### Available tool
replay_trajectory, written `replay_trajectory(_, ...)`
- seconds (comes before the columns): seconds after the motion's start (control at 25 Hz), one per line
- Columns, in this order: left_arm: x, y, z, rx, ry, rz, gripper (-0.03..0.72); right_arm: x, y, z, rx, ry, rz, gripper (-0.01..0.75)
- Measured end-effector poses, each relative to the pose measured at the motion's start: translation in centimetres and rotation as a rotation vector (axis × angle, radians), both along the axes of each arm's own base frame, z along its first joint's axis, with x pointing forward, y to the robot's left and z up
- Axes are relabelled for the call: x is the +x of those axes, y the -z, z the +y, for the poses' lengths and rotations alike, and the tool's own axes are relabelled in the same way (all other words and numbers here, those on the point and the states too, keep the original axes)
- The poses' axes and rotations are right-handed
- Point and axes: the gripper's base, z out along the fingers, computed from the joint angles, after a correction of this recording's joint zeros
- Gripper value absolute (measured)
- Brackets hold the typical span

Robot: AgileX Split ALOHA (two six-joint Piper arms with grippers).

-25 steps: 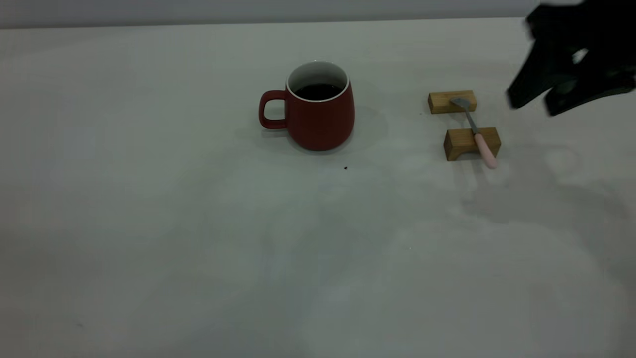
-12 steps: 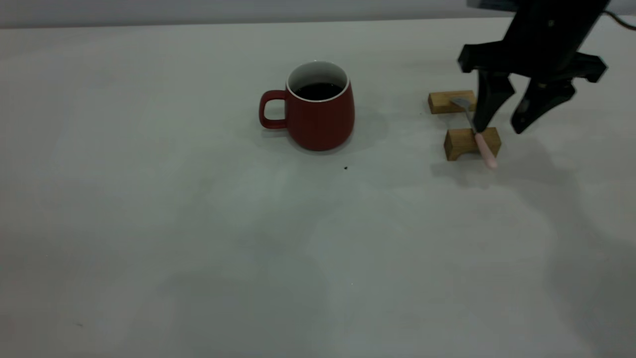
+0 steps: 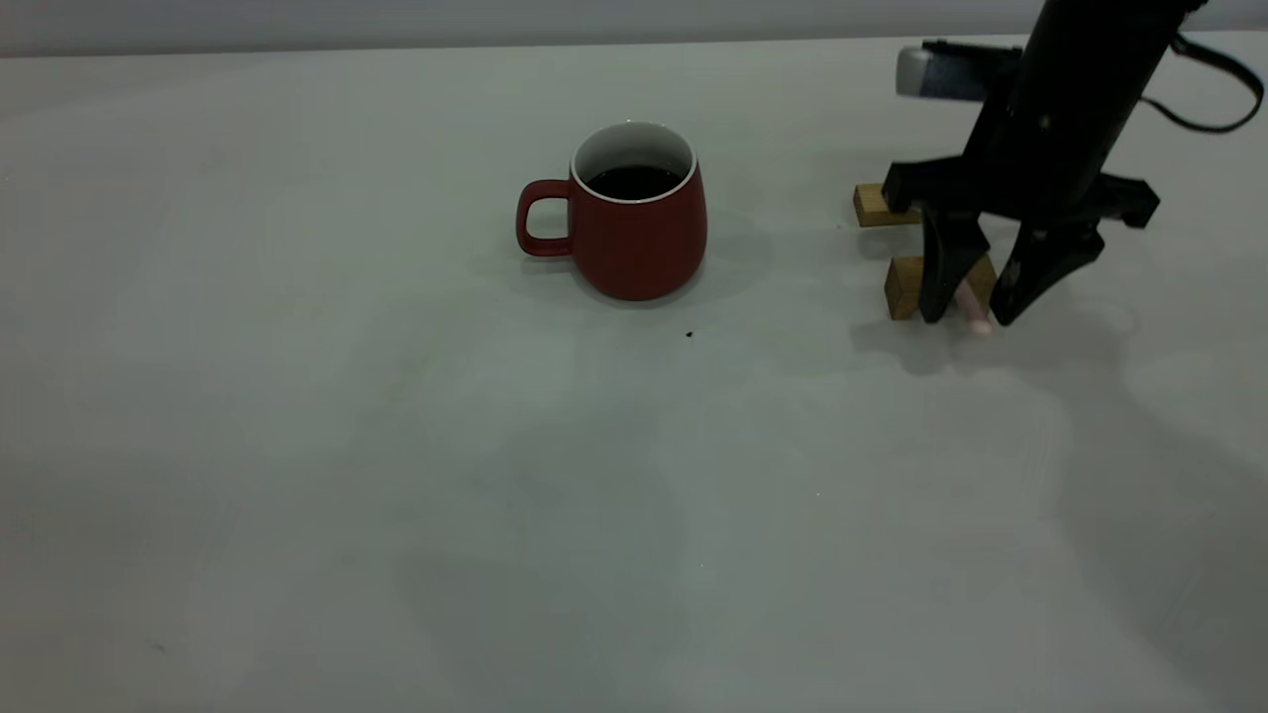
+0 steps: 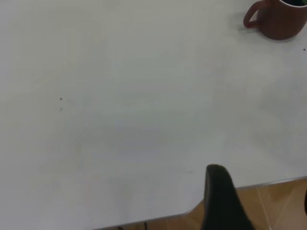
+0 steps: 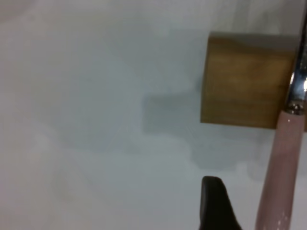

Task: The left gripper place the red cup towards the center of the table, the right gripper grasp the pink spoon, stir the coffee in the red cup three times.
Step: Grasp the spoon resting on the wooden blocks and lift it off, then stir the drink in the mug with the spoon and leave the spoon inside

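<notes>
The right gripper [image 3: 969, 319] is down near the bench's [image 3: 396, 446] right edge, its fingers apart on each side of the pink spoon [image 3: 976, 319], which lies on a wooden block [image 3: 903, 287]. The red cup [image 3: 634, 233] stands mid-bench.

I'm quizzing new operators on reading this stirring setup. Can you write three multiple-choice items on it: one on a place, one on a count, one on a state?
1. Where is the right gripper?
A. Over the red cup
B. Down at the pink spoon's handle, fingers either side
C. Parked off the table

2. How many wooden blocks support the pink spoon?
A. One
B. Two
C. Four

3. What state is the red cup in?
A. Tipped over
B. Upright and empty
C. Upright with coffee inside

Answers:
1. B, its open fingers straddle the pink handle at the nearer wooden block.
2. B, the nearer one and a farther wooden block show.
3. C, dark liquid shows against the white inner wall.
</notes>
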Motion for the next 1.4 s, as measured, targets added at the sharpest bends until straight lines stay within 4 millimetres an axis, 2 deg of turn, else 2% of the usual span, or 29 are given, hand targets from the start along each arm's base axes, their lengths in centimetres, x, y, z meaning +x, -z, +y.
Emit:
replay_trajectory(0.16, 0.0, 0.0, 0.0, 0.0, 0.0, 0.0, 0.482, 0.1, 1.2, -0.1, -0.007, 0.008, -0.014, 0.482)
replay_trajectory(0.24, 0.0, 0.0, 0.0, 0.0, 0.0, 0.0, 0.482, 0.1, 1.4, -0.1, -0.008, 0.009, -0.017, 0.424)
replay_trajectory(0.28, 0.0, 0.0, 0.0, 0.0, 0.0, 0.0, 0.482, 0.1, 1.4, -0.1, -0.008, 0.009, -0.016, 0.383)
replay_trajectory(0.4, 0.0, 0.0, 0.0, 0.0, 0.0, 0.0, 0.482, -0.2, 1.4, -0.1, -0.007, 0.003, 0.011, 0.167)
replay_trajectory(0.44, 0.0, 0.0, 0.0, 0.0, 0.0, 0.0, 0.482, -0.3, 1.3, -0.1, -0.007, 0.0, 0.021, 0.126)
replay_trajectory(0.6, 0.0, 0.0, 0.0, 0.0, 0.0, 0.0, 0.482, -0.5, -0.2, 0.1, 0.011, 0.0, 0.054, 0.132)
replay_trajectory(0.72, 0.0, 0.0, 0.0, 0.0, 0.0, 0.0, 0.482, -0.6, -3.4, 1.0, 0.107, 0.07, 0.093, 0.132)
replay_trajectory(0.8, 0.0, 0.0, 0.0, 0.0, 0.0, 0.0, 0.482, -0.7, -6.0, 2.1, 0.232, 0.146, 0.138, 0.132)
replay_trajectory(0.88, 0.0, 0.0, 0.0, 0.0, 0.0, 0.0, 0.482, -0.9, -7.4, 3.2, 0.367, 0.217, 0.204, 0.132)
replay_trajectory(1.04, 0.0, 0.0, 0.0, 0.0, 0.0, 0.0, 0.482, -1.0, -8.8, 5.1, 0.622, 0.342, 0.326, 0.132)
replay_trajectory(1.24, 0.0, 0.0, 0.0, 0.0, 0.0, 0.0, 0.482, 0.4, -10.4, 6.9, 0.914, 0.58, 0.384, 0.132)
replay_trajectory(1.4, 0.0, 0.0, 0.0, 0.0, 0.0, 0.0, 0.482, 1.6, -11.6, 7.4, 1.083, 0.746, 0.414, 0.132)
